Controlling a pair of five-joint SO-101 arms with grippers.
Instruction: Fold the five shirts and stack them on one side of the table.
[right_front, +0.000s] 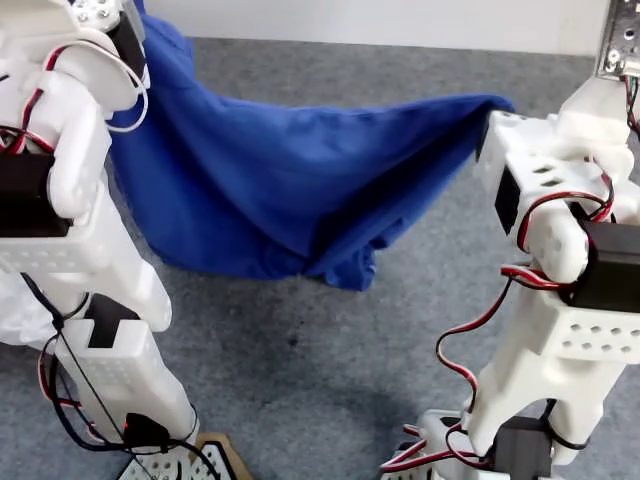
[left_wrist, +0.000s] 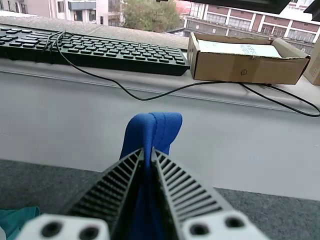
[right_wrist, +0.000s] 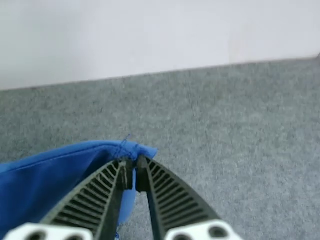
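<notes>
Shirt (right_front: 280, 190) in left end effector (left_wrist: 148, 152), right end effector (right_wrist: 134, 165); paper (left_wrist: 235, 48) in box (left_wrist: 240, 71)

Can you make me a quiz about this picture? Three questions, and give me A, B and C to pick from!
1. Where is the shirt?
A. Folded in a pile.
B. Held up between the left gripper and the right gripper.
C. Tucked in a basket.

2. What colour is the shirt?
A. Red.
B. Yellow.
C. Blue.

3. What are the left gripper's fingers doing?
A. Pinching the shirt.
B. Spread wide open.
C. Holding a cup.

Answers:
1 B: the high view shows one arm holding each end, with the cloth sagging between them.
2 C: the cloth is blue in every view.
3 A: the left wrist view shows blue cloth squeezed between the closed fingers.
</notes>
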